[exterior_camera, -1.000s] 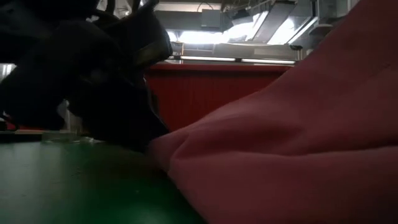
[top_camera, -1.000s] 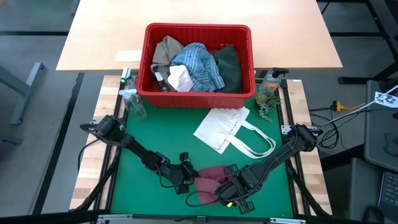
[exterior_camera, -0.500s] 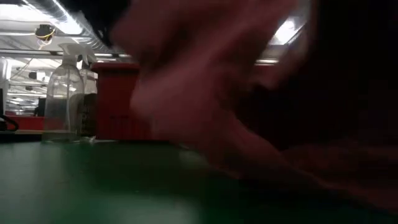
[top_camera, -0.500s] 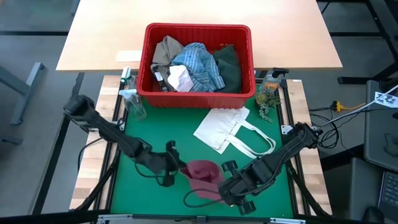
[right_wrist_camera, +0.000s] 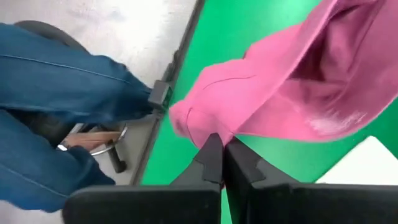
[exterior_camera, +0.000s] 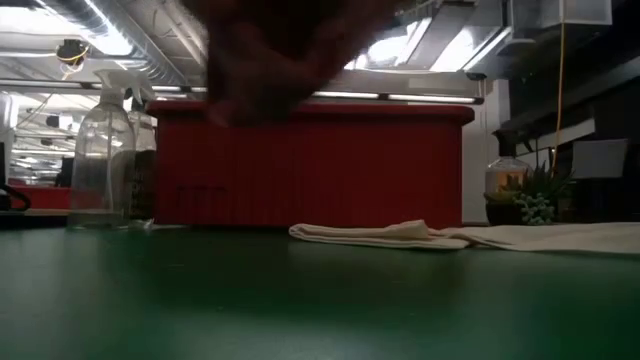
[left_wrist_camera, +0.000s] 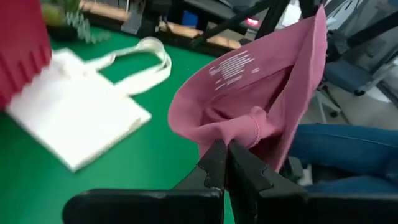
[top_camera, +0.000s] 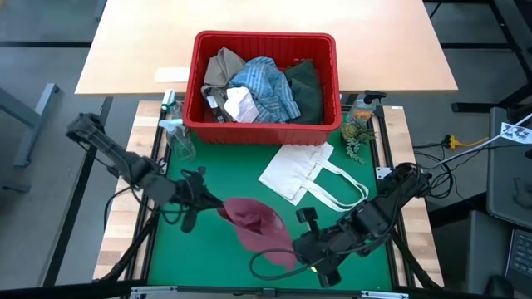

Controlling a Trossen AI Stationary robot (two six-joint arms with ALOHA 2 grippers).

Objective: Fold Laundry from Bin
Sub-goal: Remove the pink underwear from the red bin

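- From above, you see the left end effector (top_camera: 218, 208) and right end effector (top_camera: 293, 247) each pinching the small maroon cloth (top_camera: 253, 228) over the green surface (top_camera: 216, 257), away from the bin (top_camera: 264, 133).
- Left wrist: fingers (left_wrist_camera: 214, 163) clamp its hem.
- Right wrist: fingers (right_wrist_camera: 214, 155) clamp another edge.

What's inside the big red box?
The red bin holds a pile of laundry: a tan garment, a blue-white striped shirt, a small white cloth and a dark green garment. Anything beneath that pile is covered.
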